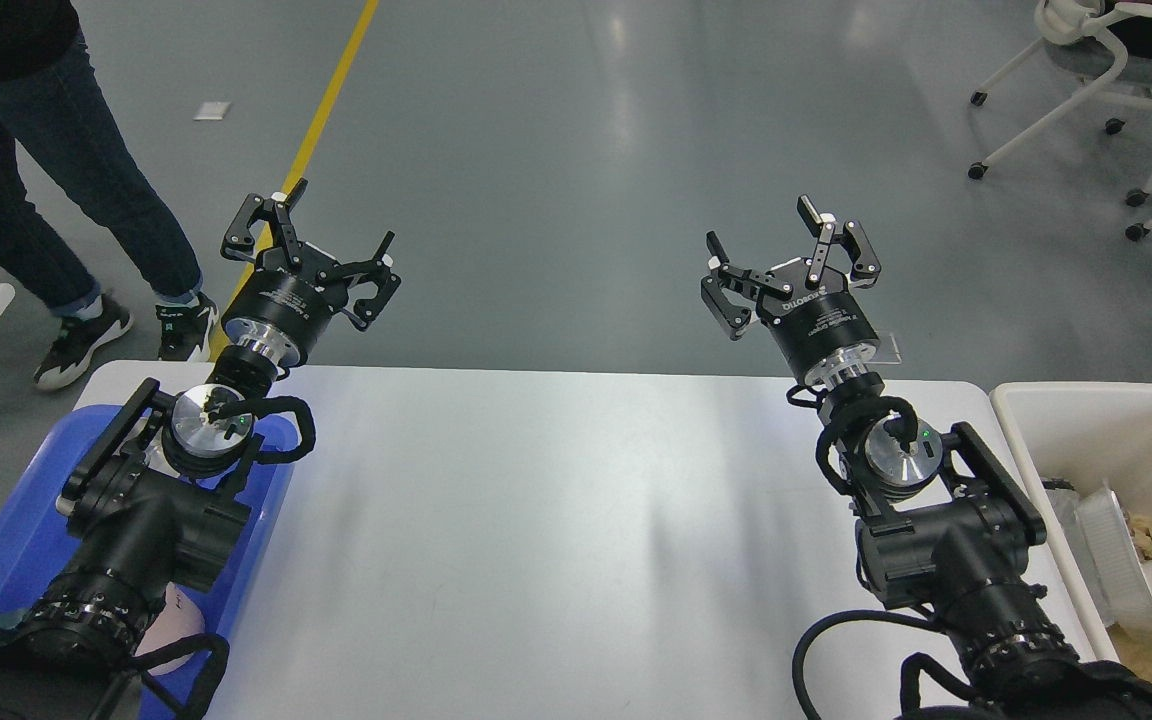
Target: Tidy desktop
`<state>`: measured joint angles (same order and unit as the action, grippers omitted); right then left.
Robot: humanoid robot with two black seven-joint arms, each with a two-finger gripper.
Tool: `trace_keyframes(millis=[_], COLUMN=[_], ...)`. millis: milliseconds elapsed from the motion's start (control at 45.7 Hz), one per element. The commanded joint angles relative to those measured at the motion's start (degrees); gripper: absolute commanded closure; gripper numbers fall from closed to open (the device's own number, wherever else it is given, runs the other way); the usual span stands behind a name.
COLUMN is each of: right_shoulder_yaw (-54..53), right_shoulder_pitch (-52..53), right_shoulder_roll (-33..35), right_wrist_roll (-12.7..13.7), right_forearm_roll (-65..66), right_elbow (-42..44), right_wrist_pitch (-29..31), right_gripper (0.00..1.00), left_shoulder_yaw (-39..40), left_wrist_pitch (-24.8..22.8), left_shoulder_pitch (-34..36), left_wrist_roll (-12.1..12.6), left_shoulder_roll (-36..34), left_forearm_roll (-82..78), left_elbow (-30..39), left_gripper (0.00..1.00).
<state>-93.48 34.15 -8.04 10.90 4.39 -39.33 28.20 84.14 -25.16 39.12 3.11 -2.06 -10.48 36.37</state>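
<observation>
Between the blue tray [266,500] at left and the cream bin [1026,440] at right, the desk [556,540] lies bare, so tidying looks finished. Left gripper [311,245] and right gripper [786,258] both hover beyond the desk's far edge, fingers spread, holding nothing.

Glossy grey floor [576,150], yellow line [321,130]
</observation>
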Motion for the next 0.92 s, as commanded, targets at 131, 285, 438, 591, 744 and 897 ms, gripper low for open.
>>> trace_keyframes(millis=[131, 285, 438, 591, 744, 897], right_shoulder_yaw=[0.14, 0.4, 0.4, 0.49, 1.02, 1.02], right_shoulder_pitch=[-0.48, -1.54, -1.45, -1.54, -1.63, -1.54], right_shoulder_roll=[0.22, 0.22, 0.22, 0.31, 0.31, -0.04], right_wrist_roll=[-0.09, -0.35, -0.44, -0.36, -0.36, -0.27], right_forearm_roll=[0.01, 0.01, 0.01, 0.01, 0.27, 0.71], right_elbow=[1.45, 1.36, 1.36, 1.27, 1.45, 1.19], right_wrist_pitch=[-0.17, -0.17, -0.17, -0.17, 0.01, 0.01], right_gripper=[0.0, 0.0, 0.0, 0.0, 0.0, 0.0], left_shoulder_yaw=[2.17, 1.65, 1.38, 1.38, 1.38, 1.38], left_wrist_pitch=[-1.47, -2.17, -4.28, -4.46, -4.55, -4.55], left_shoulder_pitch=[-1.15, -1.15, -1.06, -0.8, -0.79, -0.53], left_wrist_roll=[-1.09, -1.17, -1.17, -1.26, -1.26, -1.26], left_shoulder_roll=[0.57, 0.48, 0.39, 0.3, 0.57, 0.13], left_forearm_roll=[0.02, 0.02, -0.07, -0.16, -0.16, -0.16], left_elbow=[-0.07, 0.02, 0.02, -0.07, -0.07, 0.02], left_gripper=[0.03, 0.03, 0.03, 0.03, 0.03, 0.03])
